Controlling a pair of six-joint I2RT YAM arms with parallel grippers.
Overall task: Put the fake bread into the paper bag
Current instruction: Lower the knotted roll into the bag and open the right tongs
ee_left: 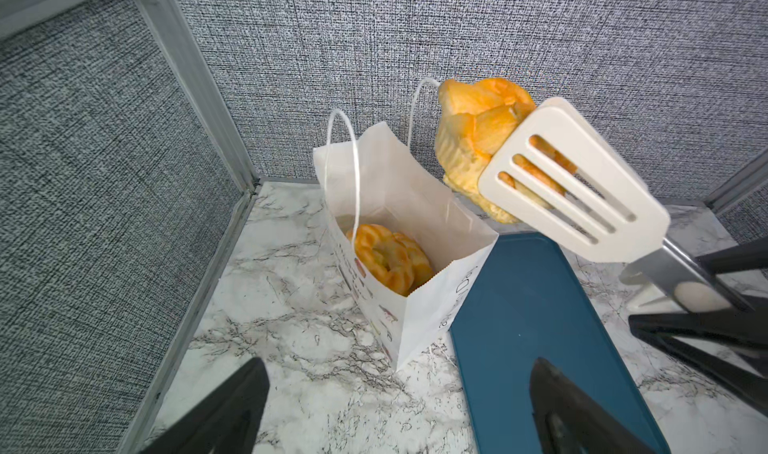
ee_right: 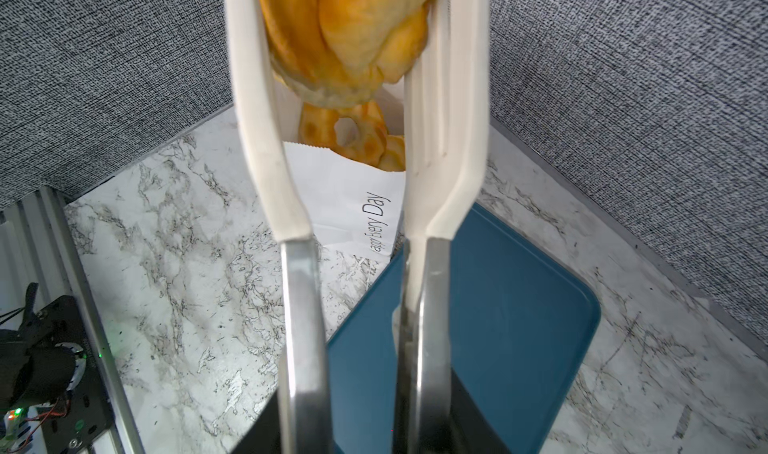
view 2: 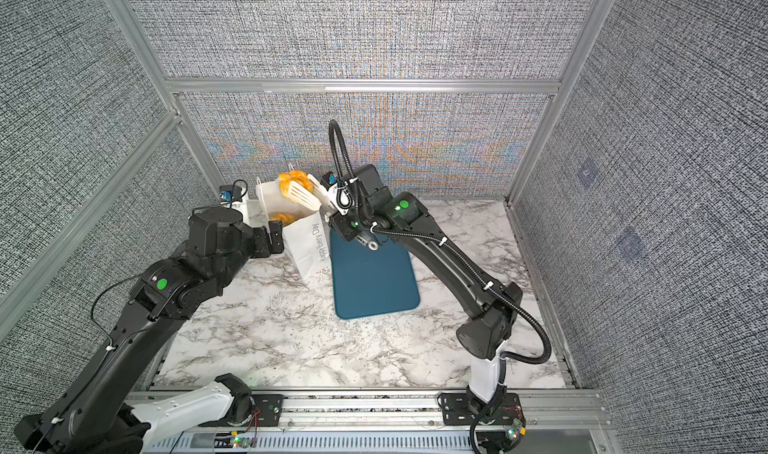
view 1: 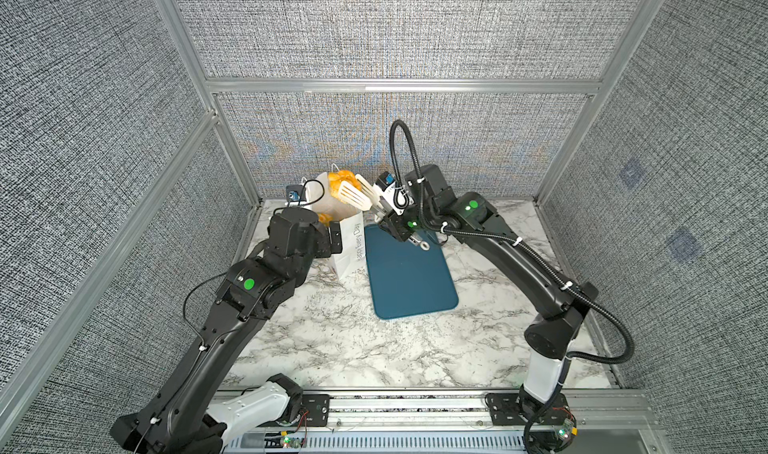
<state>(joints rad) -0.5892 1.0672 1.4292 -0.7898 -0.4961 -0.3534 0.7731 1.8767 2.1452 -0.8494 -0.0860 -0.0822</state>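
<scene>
A golden piece of fake bread (view 1: 340, 179) (ee_left: 473, 131) hangs pinched between the white slotted tongs (view 1: 355, 194) (ee_left: 573, 181), above the open mouth of the white paper bag (view 1: 350, 246) (ee_left: 415, 310). My right gripper (ee_right: 365, 410) is shut on the tongs' metal handles. More fake bread (ee_left: 388, 256) (ee_right: 361, 138), one piece ring-shaped, lies inside the bag. My left gripper (ee_left: 399, 364) (view 1: 335, 237) is open and empty, close to the bag's near left side. In both top views the bag (view 2: 307, 239) stands upright at the back of the table.
A flat dark-teal tray (view 1: 411, 281) (ee_left: 519, 306) lies bare just right of the bag, under the right arm. Grey fabric walls with aluminium posts (ee_left: 199, 98) close in behind and to the left of the bag. The marble tabletop (view 1: 332, 339) stretches toward the front.
</scene>
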